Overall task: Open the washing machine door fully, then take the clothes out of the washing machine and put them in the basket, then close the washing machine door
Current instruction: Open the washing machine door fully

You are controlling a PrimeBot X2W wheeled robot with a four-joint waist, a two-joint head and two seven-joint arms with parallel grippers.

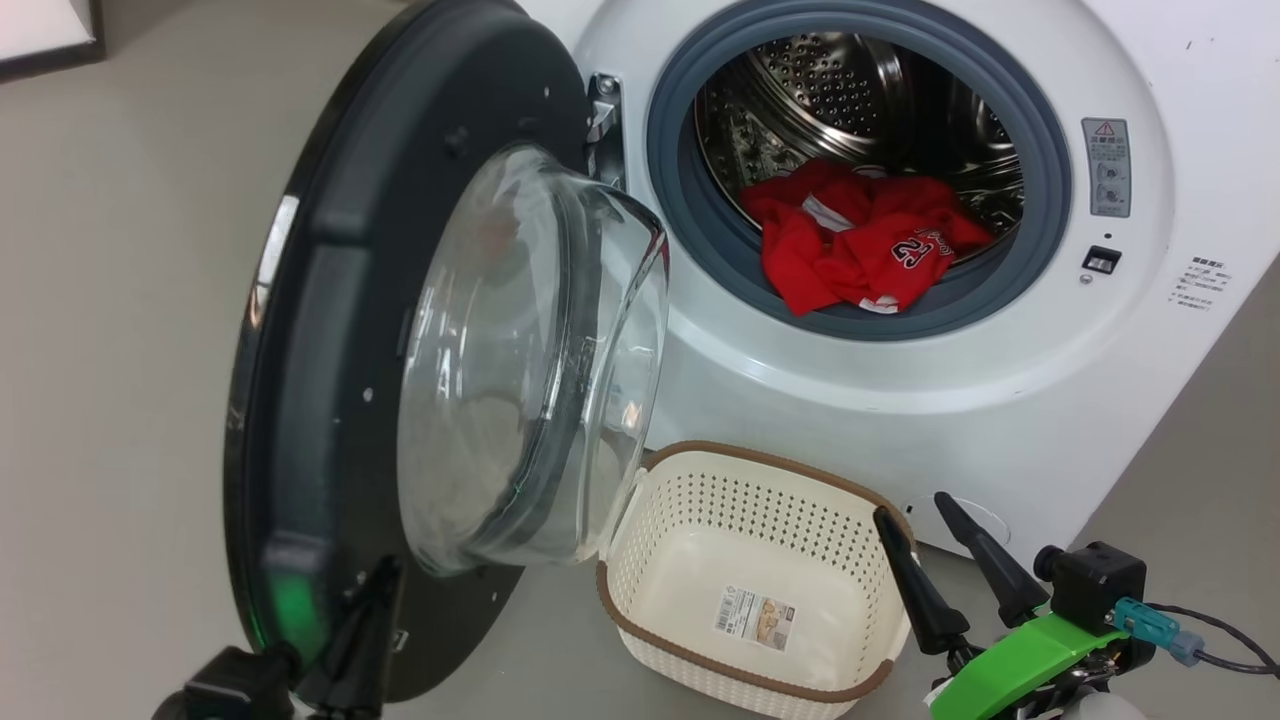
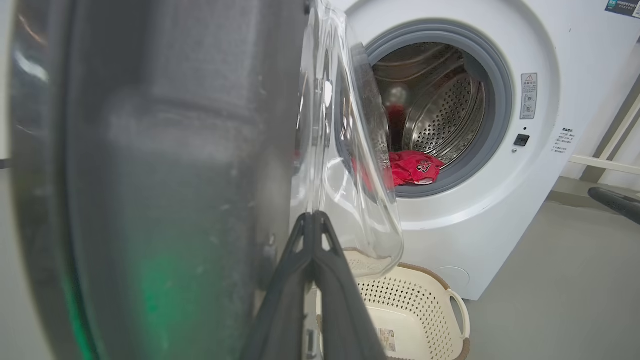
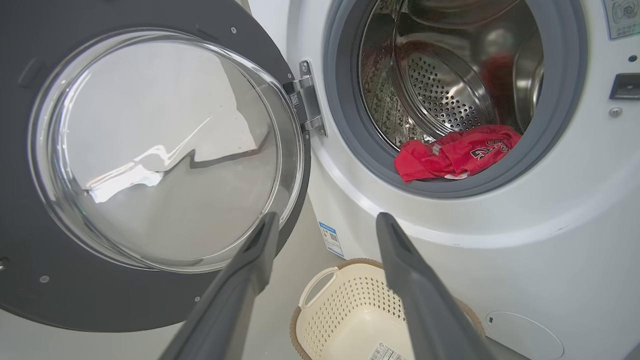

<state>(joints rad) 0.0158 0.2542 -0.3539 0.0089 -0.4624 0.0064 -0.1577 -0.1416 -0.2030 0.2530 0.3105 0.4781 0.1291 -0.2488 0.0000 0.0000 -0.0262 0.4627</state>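
Observation:
The washing machine point(image 1: 900, 380) stands with its door point(image 1: 330, 300) swung out to the left, glass bowl facing inward. Red clothes point(image 1: 860, 245) lie at the front of the steel drum, partly over the grey ring; they also show as clothes point(image 2: 412, 167) and clothes point(image 3: 455, 152). The cream basket point(image 1: 700, 520) sits on the floor below the opening, with nothing but its paper label inside. My left gripper point(image 1: 383, 568) is shut with nothing in it, close against the door's inner face near its lower edge point(image 2: 314, 216). My right gripper point(image 1: 915, 512) is open beside the basket's right rim, its fingers point(image 3: 400, 260) pointing toward the machine.
Grey floor surrounds the machine. A dark-framed panel point(image 1: 50, 40) sits at the far left. White rails point(image 2: 605, 162) stand right of the machine. A cable point(image 1: 1220, 640) trails from my right wrist. The open door takes up the space left of the basket.

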